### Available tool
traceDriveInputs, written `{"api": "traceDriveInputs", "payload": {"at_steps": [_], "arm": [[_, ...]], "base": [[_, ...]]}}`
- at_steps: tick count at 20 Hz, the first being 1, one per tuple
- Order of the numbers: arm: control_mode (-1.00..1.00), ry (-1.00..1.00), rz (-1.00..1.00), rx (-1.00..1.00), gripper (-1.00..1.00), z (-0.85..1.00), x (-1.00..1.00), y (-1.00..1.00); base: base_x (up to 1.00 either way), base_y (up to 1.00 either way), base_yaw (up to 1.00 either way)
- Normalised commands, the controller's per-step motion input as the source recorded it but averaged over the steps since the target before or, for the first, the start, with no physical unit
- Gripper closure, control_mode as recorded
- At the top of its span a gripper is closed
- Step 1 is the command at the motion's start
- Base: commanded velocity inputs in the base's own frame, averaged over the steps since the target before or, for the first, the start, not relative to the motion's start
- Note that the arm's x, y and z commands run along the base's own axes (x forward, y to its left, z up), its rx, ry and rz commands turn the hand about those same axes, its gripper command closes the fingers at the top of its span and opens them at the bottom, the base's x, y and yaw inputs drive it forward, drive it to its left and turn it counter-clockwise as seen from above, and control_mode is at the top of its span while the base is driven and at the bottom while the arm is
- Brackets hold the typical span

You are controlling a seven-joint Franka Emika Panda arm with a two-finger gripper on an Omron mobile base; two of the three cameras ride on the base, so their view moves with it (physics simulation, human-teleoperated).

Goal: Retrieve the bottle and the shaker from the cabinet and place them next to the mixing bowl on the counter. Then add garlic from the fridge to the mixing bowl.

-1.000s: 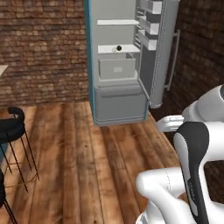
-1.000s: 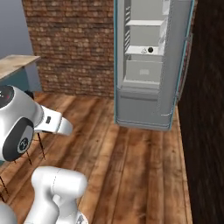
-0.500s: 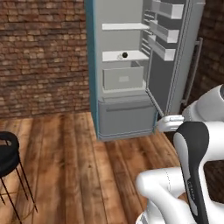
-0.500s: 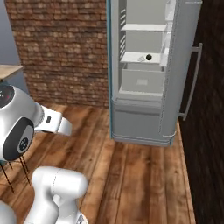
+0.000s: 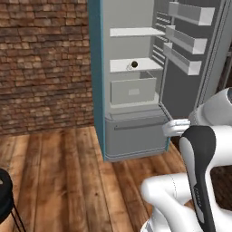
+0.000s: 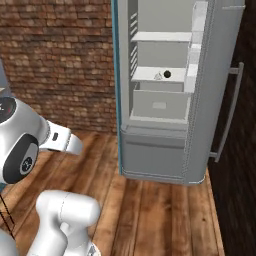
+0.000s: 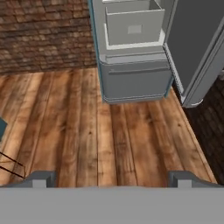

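The fridge (image 5: 129,136) stands open ahead, teal outer side (image 5: 96,77), pale grey box inside, flat white shelves (image 5: 136,31) stacked one above another, a square-fronted drawer (image 5: 133,90) beneath them. On the lower shelf sits a small pale lump with a dark round thing beside it (image 6: 167,74) (too small to say which is the garlic). The door (image 5: 192,59) swings out to the right, its racks (image 5: 183,59) stepping down like trays. Floor of long brown wood planks (image 7: 109,140), rough red brick wall (image 5: 45,63) to the left. The arm is folded up close over the base, white links bent at a dark elbow (image 5: 199,172). The gripper (image 7: 111,180) aims down and forward at the floor, tips spread wide, nothing between them.
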Motion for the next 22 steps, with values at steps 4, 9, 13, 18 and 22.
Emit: {"api": "traceDriveInputs", "payload": {"at_steps": [4,9,13,18,22], "arm": [[1.0,0.0,0.0,0.0,-1.0,0.0,0.0,0.0],[1.0,0.0,0.0,0.0,-1.0,0.0,0.0,0.0],[1.0,0.0,0.0,0.0,-1.0,0.0,0.0,0.0],[1.0,0.0,0.0,0.0,-1.0,0.0,0.0,0.0],[1.0,0.0,0.0,0.0,-1.0,0.0,0.0,0.0]], "base": [[0.78,0.0,-0.11],[0.85,0.0,-0.1],[0.8,0.0,-0.09],[0.79,-0.06,-0.06],[0.73,-0.31,0.0]]}}
